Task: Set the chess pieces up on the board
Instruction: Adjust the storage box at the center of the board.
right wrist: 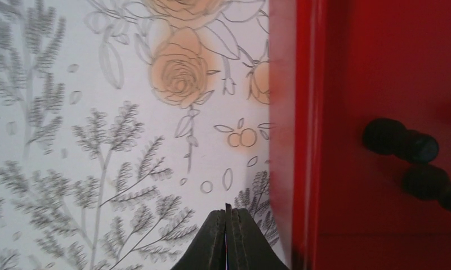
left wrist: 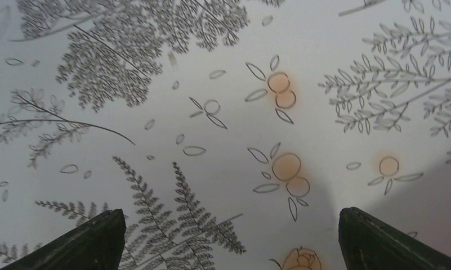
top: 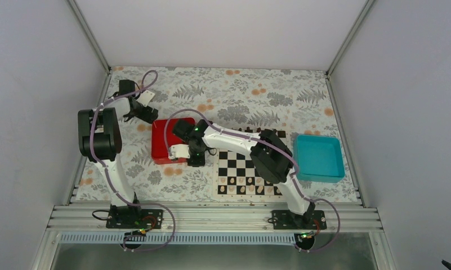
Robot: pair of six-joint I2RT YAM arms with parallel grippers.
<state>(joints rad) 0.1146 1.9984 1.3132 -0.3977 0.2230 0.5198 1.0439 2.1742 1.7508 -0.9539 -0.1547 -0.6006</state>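
Right end effector point(right wrist: 228, 219), closed empty; only wrist view shows chess pieces point(right wrist: 406, 147) in tray point(right wrist: 347, 67).

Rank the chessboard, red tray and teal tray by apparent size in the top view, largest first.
1. chessboard
2. teal tray
3. red tray, though it looks close to the teal one and is partly hidden by the right arm.
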